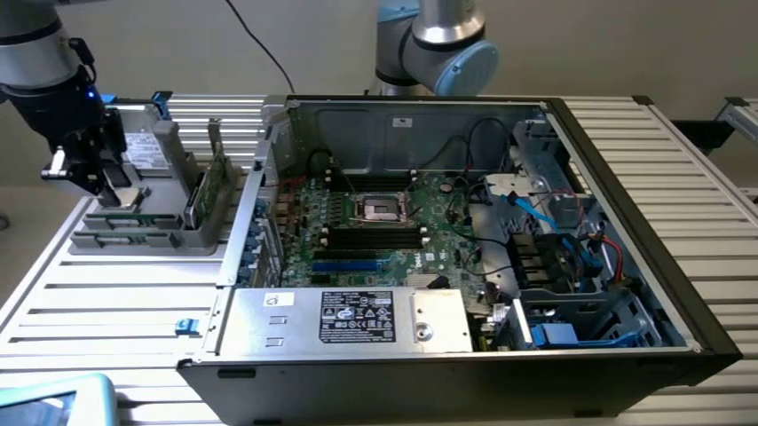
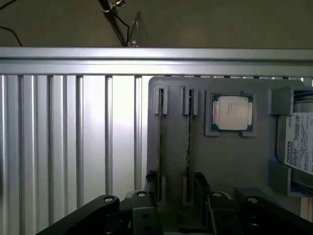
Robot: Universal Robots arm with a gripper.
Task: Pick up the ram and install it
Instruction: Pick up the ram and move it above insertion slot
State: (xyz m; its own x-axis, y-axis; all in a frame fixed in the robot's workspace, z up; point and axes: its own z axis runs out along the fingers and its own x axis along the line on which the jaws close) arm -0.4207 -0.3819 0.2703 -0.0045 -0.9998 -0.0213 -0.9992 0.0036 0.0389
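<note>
Ram [image 2: 188, 142] edge-on in holder [image 2: 230, 156], spread fingers [image 2: 200, 183] partly cut off, drive [image 2: 299, 142] cropped.

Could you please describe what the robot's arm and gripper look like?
The silver-grey tubular robot arm has rounded joints, one with a pale blue cap. Its wrist end is black with a small blue light. The black blocky gripper has dark fingers dotted with silver screw heads.

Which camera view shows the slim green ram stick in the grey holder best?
The exterior view: the slim green ram stick stands upright in the grey plastic holder, with its flat side visible. The wrist view looks down along the board, so it appears as a thin dark edge.
</note>
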